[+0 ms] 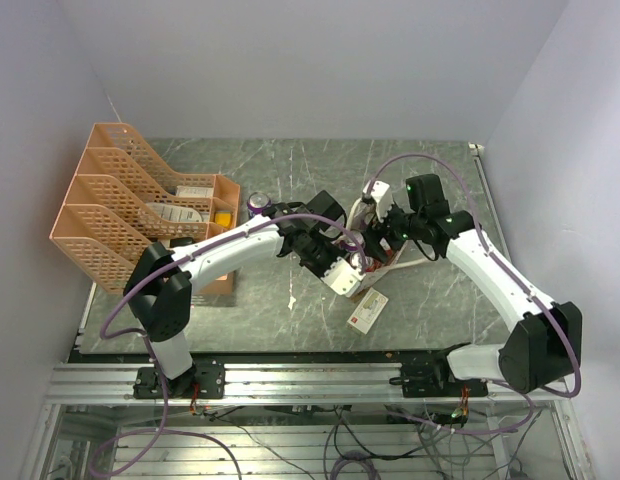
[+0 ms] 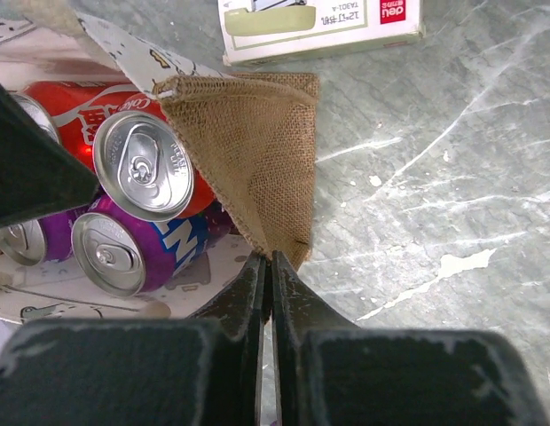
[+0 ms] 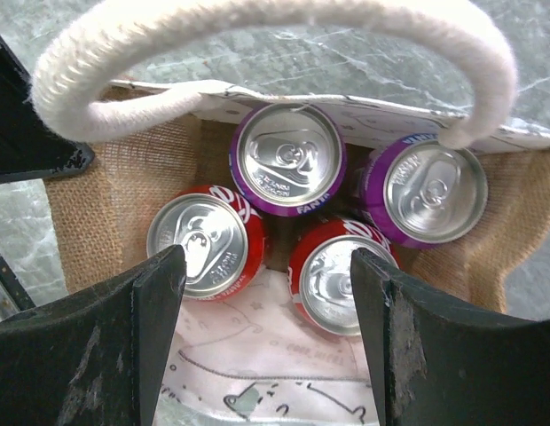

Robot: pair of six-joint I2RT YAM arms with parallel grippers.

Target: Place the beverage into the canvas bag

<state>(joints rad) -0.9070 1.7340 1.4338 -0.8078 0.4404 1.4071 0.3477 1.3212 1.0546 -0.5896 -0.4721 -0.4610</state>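
Note:
The canvas bag (image 3: 115, 195) stands at mid table, tan burlap with a cream loop handle (image 3: 257, 22). Inside it stand several cans: two purple Fanta cans (image 3: 288, 160) and two red cola cans (image 3: 204, 244). My right gripper (image 3: 268, 262) is open and empty, hovering just above the bag's mouth. My left gripper (image 2: 268, 259) is shut on a burlap corner of the bag (image 2: 257, 151), at its near-left side. In the top view both grippers cover most of the bag (image 1: 375, 265). Another purple can (image 1: 258, 203) stands on the table next to the rack, left of the bag.
An orange mesh rack (image 1: 130, 200) with several slots fills the left side. A small white and red box (image 1: 368, 310) lies just in front of the bag and also shows in the left wrist view (image 2: 319, 22). Grey marbled tabletop (image 2: 452, 195) lies around.

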